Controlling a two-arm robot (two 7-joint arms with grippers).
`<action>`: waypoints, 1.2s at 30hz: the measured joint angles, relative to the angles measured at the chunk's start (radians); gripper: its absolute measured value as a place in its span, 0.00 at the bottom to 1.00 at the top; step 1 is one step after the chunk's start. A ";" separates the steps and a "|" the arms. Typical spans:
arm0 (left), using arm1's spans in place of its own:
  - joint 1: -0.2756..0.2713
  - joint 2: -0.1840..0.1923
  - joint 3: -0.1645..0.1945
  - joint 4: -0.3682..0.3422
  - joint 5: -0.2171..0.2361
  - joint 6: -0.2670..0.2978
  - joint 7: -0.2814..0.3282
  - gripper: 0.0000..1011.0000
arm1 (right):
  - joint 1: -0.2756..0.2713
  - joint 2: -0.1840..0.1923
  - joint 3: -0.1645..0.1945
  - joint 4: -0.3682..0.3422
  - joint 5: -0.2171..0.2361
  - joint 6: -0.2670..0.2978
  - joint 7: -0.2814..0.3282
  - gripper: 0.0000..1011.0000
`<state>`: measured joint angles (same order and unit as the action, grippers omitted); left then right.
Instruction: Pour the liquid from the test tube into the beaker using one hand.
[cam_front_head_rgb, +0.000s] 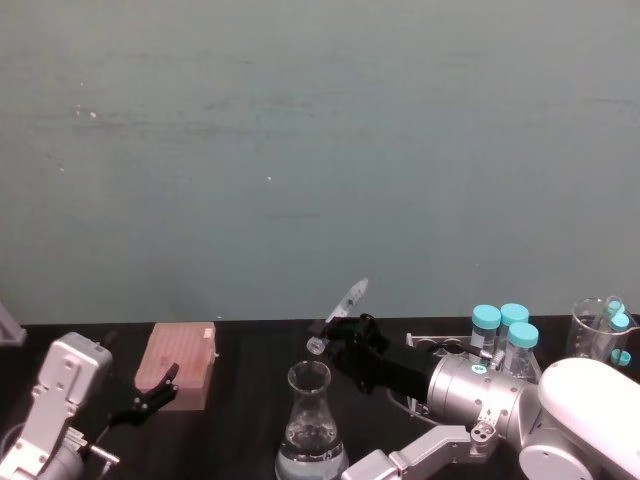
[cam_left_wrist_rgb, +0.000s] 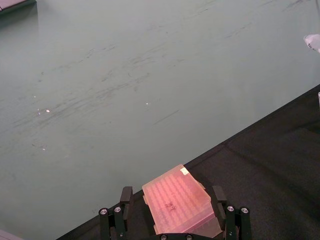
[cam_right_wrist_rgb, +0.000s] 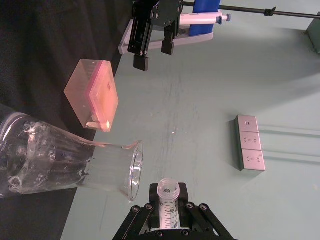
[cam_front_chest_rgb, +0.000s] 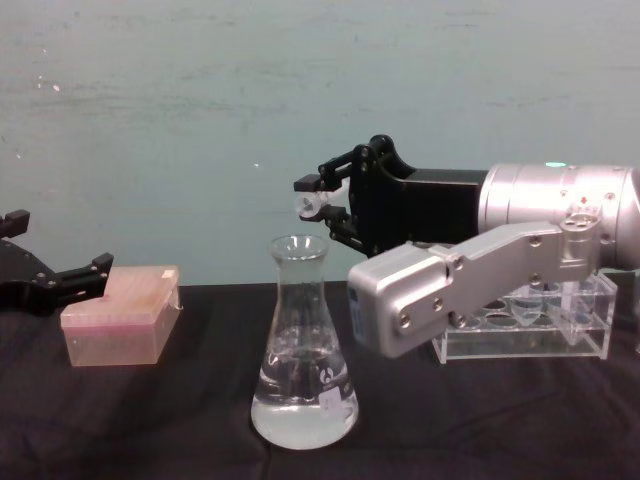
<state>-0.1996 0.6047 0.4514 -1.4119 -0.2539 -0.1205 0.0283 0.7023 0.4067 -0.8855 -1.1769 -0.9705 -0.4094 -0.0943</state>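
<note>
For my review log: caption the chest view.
Right gripper holds the test tube tilted above the beaker of liquid; left gripper parked by pink box.

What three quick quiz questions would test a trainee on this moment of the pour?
1. True or false: the right hand holds the test tube tilted, with its rim toward the beaker.
2. What is in the beaker? A: nothing. B: clear liquid at the bottom. C: blue powder.
3. Fill in: the open left hand sits near the pink ____.

Key: 1 true; 2 B; 3 box.
</note>
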 joint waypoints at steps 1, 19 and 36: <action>0.000 0.000 0.000 0.000 0.000 0.000 0.000 0.99 | 0.000 0.000 0.000 0.000 0.000 0.000 0.000 0.20; 0.000 0.000 0.000 0.000 0.000 0.000 0.000 0.99 | -0.067 0.011 0.125 -0.086 0.310 -0.039 0.182 0.20; 0.000 0.000 0.000 0.000 0.000 0.000 0.000 0.99 | -0.194 -0.064 0.420 -0.116 0.977 0.154 0.480 0.20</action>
<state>-0.1995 0.6047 0.4514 -1.4120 -0.2539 -0.1205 0.0283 0.5082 0.3426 -0.4655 -1.2926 0.0068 -0.2555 0.3853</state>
